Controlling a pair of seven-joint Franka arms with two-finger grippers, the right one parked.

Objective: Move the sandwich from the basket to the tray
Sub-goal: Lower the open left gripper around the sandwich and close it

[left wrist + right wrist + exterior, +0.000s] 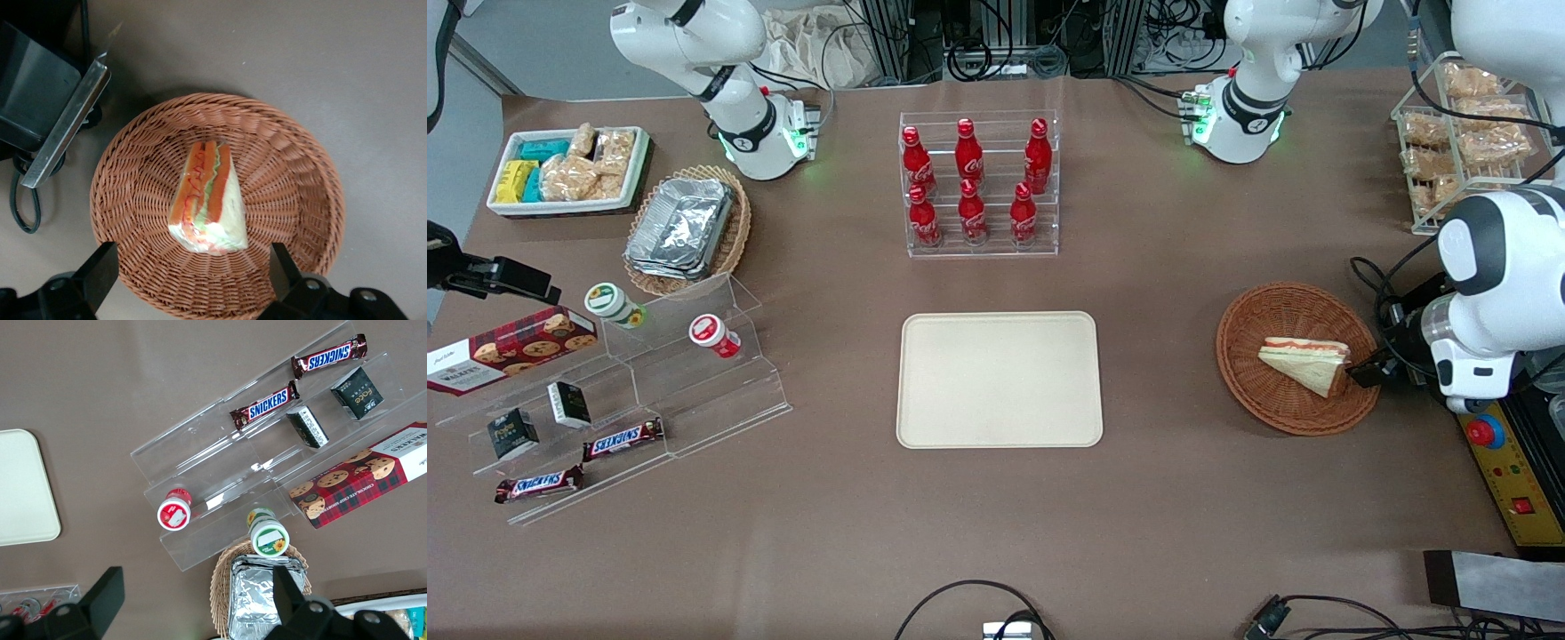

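1. Front view: sandwich (1303, 363) lying in the basket (1258, 313) toward the working arm's end of the table (1156, 498); tray (1000, 380) well apart, bare; claw (1362, 369) at the basket's rim beside the sandwich.
2. Left wrist view: claw (193, 263) spread wide, gripping nothing, hovering above the sandwich (208, 200) in the basket (293, 167).

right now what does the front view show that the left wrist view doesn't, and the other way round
Only the front view shows the flat cream-beige rectangular tray, bare, lying toward the parked arm's end from the basket, and the clear rack of red cola bottles farther from the camera.

Only the left wrist view shows the gripper open, its fingers wide apart above the basket rim, touching nothing, and the sandwich's red-orange and green filling layers.

Both show the triangular white-bread sandwich lying in the round reddish-brown wicker basket.
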